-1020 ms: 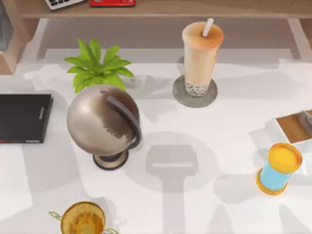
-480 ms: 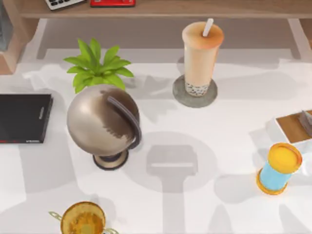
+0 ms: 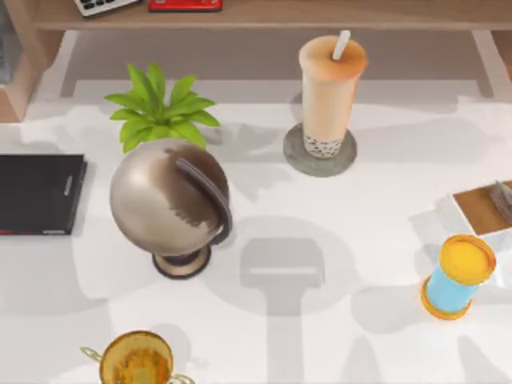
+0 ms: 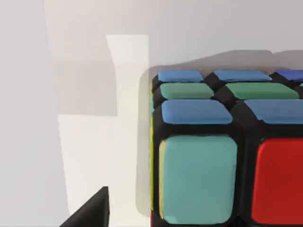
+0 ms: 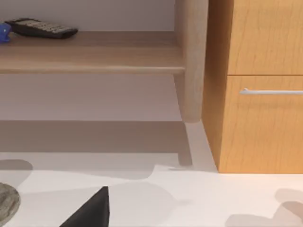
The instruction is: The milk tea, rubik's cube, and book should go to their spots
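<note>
The milk tea [image 3: 330, 88] stands upright on the round grey coaster [image 3: 298, 160] at the back middle of the table. At the table's left edge lies the flat black slab [image 3: 36, 192] with nothing on it. The rubik's cube [image 4: 222, 151] rests on the white surface very close to my left gripper [image 4: 90, 213], of which a dark tip shows beside the cube. A dark tip of my right gripper [image 5: 90, 210] hangs over the white table near the coaster's edge [image 5: 7, 201]. The book is that black slab.
A bronze globe [image 3: 168, 196] and a green plant [image 3: 160, 108] stand left of centre. A blue cylinder with yellow ends [image 3: 458, 276] and a wooden tray [image 3: 484, 206] sit at the right. A golden cup [image 3: 136, 358] is in front. A shelf [image 3: 264, 12] and drawer cabinet [image 5: 260, 85] line the back.
Only the shadows over the left part of the table have shifted. The milk tea, slab and other objects have stayed put.
</note>
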